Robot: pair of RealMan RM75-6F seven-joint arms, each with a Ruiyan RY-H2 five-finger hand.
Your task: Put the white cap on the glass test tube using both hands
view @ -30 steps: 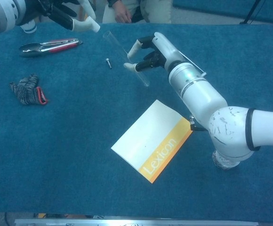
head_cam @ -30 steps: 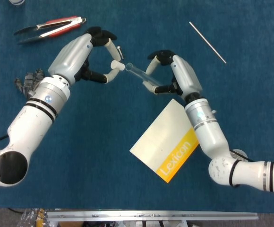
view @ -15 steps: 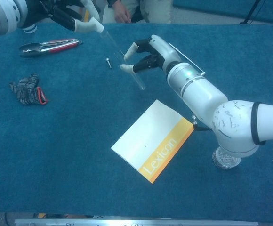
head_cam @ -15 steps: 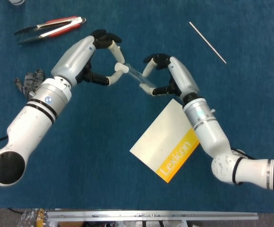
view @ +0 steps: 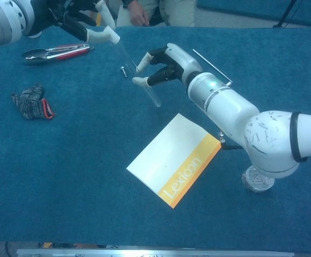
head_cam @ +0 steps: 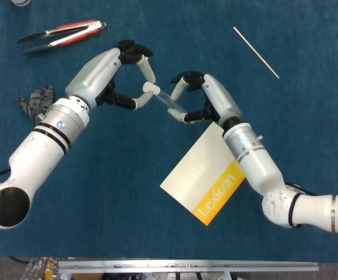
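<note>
Left robot hand [head_cam: 122, 76] is pinching the white cap [head_cam: 150, 88] right at the open end of the glass test tube [head_cam: 170, 102], which the right robot hand [head_cam: 201, 99] holds tilted above the blue bench [head_cam: 309, 116]; can't tell if the cap's seated. Just below sits a white and yellow booklet [head_cam: 203, 173] reading "Lexicon". Tongs [head_cam: 61, 33], a glove [head_cam: 36, 99] and a thin rod [head_cam: 256, 44] lie further out.

"Lexicon" printed in white on the yellow band of the booklet [head_cam: 207, 174], at 5 o'clock on the table, the same word seen in the chest view
</note>
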